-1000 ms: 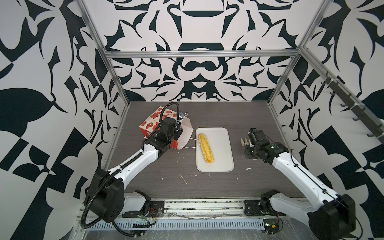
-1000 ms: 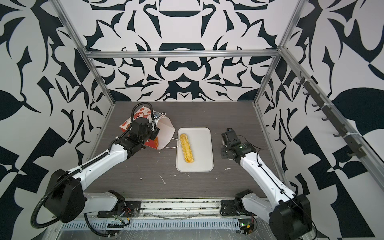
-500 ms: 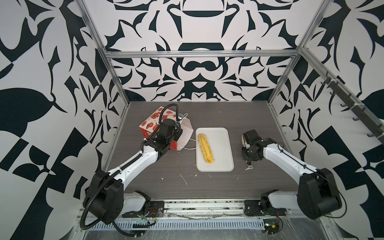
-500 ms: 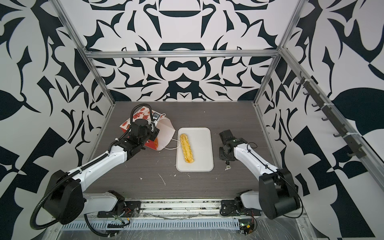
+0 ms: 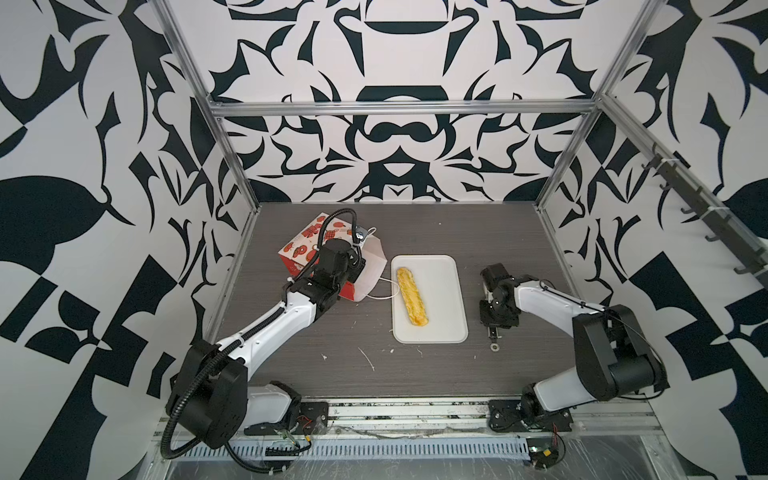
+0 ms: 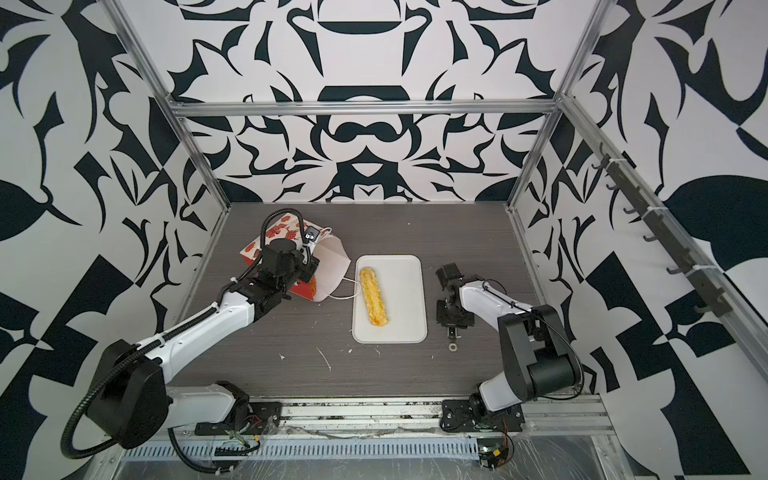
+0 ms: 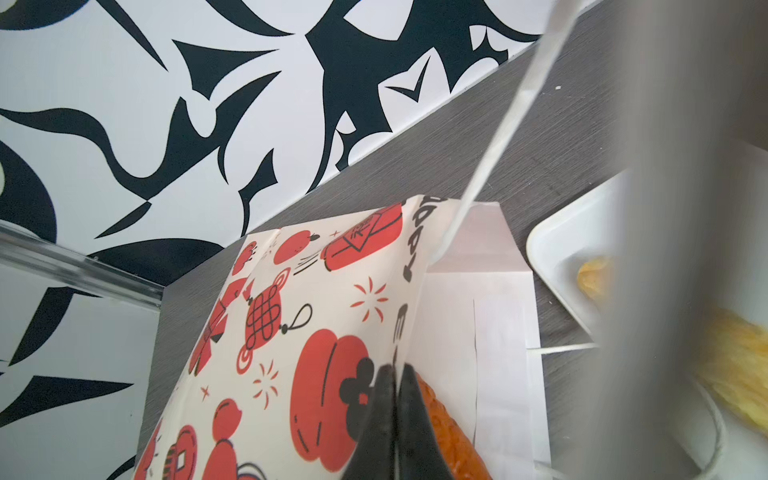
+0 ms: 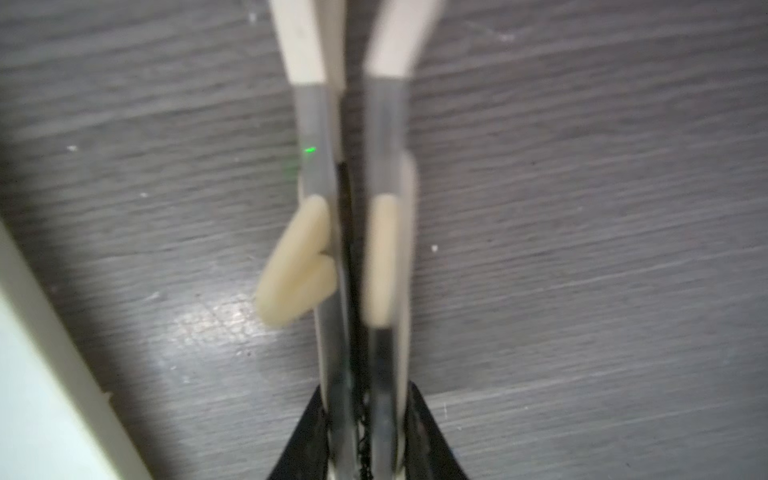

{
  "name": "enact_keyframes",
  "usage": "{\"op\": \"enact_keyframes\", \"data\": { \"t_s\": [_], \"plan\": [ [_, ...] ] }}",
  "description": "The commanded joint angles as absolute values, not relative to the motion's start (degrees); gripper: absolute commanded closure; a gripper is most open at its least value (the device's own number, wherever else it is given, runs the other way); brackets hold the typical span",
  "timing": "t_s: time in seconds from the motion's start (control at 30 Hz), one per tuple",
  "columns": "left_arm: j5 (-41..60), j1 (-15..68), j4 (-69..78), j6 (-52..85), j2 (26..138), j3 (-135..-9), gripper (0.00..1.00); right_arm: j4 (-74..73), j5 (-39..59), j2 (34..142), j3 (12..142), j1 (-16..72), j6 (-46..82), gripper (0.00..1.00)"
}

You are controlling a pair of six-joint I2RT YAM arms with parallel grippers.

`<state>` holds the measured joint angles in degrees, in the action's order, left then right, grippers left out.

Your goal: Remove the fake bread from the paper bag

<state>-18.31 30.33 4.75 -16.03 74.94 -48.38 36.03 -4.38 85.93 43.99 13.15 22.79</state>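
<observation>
Left gripper (image 7: 395, 374) first: clenched on the upper lip of the paper bag (image 7: 307, 316), one finger outside on the red print, one inside against the white lining. Holds that lip up off the lower wall, most likely to prop the mouth wide for a reach by the opposite arm. Bag itself on its side beneath the wrist, mouth turned away from the arm's base and toward the white tray (image 5: 446, 324), with a cord handle (image 5: 383, 295) trailing from the mouth toward the tray's near edge. Just beside the inner finger, inside the mouth: an orange-brown pastry (image 7: 451, 432), one piece of fake bread not yet out; deeper in, nothing discernible. Beyond the fingertips, past the mouth: one long stick (image 5: 411, 300) lying lengthwise on the tray, on the side nearest the bag, presumably the chosen drop-off spot. Right gripper (image 8: 353, 45): jaws partly closed around a pair of tongs, low over the bare table (image 5: 519, 232), just beside the tray's far edge and well apart from the bag. Seems parked clear of the tray, tongs in hand for the next reach. Calls for a wider opening and a low, flat entry under the held lip, to avoid crumpling the paper or shoving the bag.
</observation>
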Motion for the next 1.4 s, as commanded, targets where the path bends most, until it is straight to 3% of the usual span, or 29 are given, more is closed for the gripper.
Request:
{"op": "enact_keyframes", "data": {
  "t_s": [0.0, 0.23, 0.53, 0.6, 0.73, 0.97, 1.1, 1.37],
  "plan": [
    [-16.90, 30.32, 7.56, -15.29, 73.80, -47.91, 1.00, 36.00, -2.22, 88.24, 42.98, 12.31, 24.10, 0.68],
    [-17.04, 30.32, 7.65, -15.37, 74.23, -48.02, 1.00, 34.69, -0.99, 88.63, 42.36, 12.27, 25.05, 0.60],
    [-17.21, 30.24, 7.64, -15.56, 74.44, -48.13, 1.00, 34.04, 0.29, 89.87, 42.27, 12.22, 24.87, 0.60],
    [-17.20, 30.31, 7.63, -15.62, 74.53, -48.18, 1.00, 33.80, 0.70, 90.59, 42.30, 12.29, 24.89, 0.62],
    [-17.23, 30.29, 7.36, -15.60, 74.53, -48.34, 1.00, 33.63, 0.88, 90.33, 42.14, 12.22, 24.96, 0.77],
    [-17.59, 30.25, 6.44, -16.14, 74.18, -49.13, 1.00, 37.87, -2.79, 85.28, 43.65, 12.22, 23.23, 0.95],
    [-17.51, 30.28, 5.71, -16.22, 74.18, -49.87, 1.00, 42.72, -2.96, 78.38, 46.63, 12.23, 21.86, 0.99],
    [-17.31, 30.31, 4.32, -16.41, 74.51, -51.51, 1.00, 52.14, 11.72, 66.50, 57.89, 13.77, 15.18, 1.00]
  ]
}}
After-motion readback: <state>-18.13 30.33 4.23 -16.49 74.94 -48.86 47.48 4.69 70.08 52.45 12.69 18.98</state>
